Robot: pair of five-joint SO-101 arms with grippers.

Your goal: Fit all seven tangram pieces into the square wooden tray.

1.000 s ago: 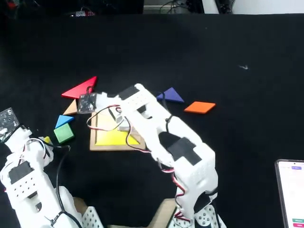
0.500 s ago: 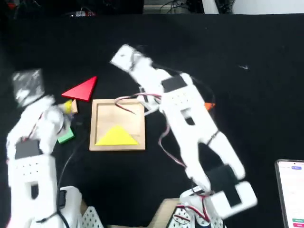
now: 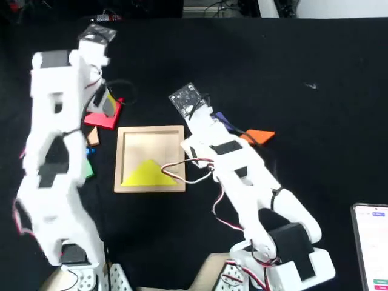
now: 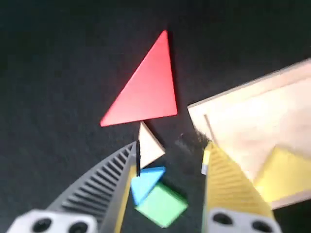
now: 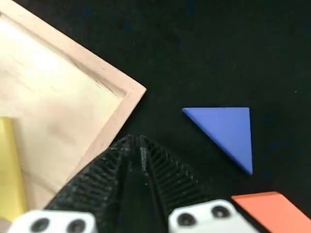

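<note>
yellow triangle (image 3: 148,174) lies in the tray (image 3: 150,129), right claw (image 5: 141,145) closed.

Your table: black cloth (image 3: 315,151) over whole top. Lit phone (image 3: 371,242) at near right edge, partly cut off by frame. Small pale speck (image 3: 311,85) on cloth, far right. Dark cables (image 3: 227,7) along far edge, white strip (image 3: 339,7) beside them.

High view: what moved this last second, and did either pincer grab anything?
The left arm rose from the near-left corner and stretched out; the left pincer, open, is now by the red triangle. The right arm swung off the tray; the right pincer, shut and empty, is at the tray's corner near the blue triangle. Nothing grasped. Tray, yellow triangle, orange piece unmoved.
</note>
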